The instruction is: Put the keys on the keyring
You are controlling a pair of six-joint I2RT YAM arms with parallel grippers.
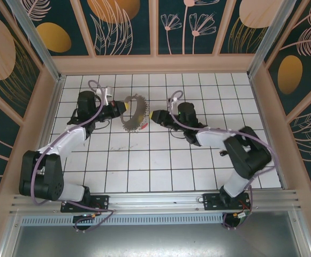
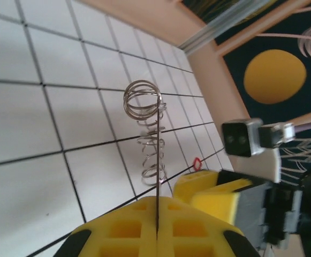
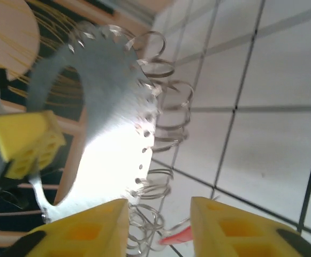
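1. White tiled table (image 1: 144, 166) with black grid lines, walled in pale wood. Bears all else.

2. My two arms, black and white. The left arm (image 1: 69, 140) reaches in from the left and the right arm (image 1: 235, 147) from the right. They meet at the middle of the far half of the table.

3. Keyring (image 1: 135, 113): a large, thin, flat silvery metal hoop, its rim pierced with small holes. It is held roughly flat, raised between my two grippers. My left wrist camera sees it edge-on as a thin dark line.

4. Left gripper (image 2: 158, 214), with yellow ribbed fingers. The jaws are pressed together on the near edge of the keyring, which extends straight out from between them.

5. Right gripper (image 3: 159, 214), with matching yellow fingers (image 3: 91, 230). The jaws stand apart, just beside the keyring's fringed rim on the side opposite my left gripper.

6. Small silvery wire split rings (image 3: 166, 107), many of them, threaded through the rim holes and fanning outward.

7. Key (image 3: 177, 235) with a bright red plastic head, blurred, low in the gap between my right fingers, close to the lowest split rings. I cannot tell whether it touches either finger.
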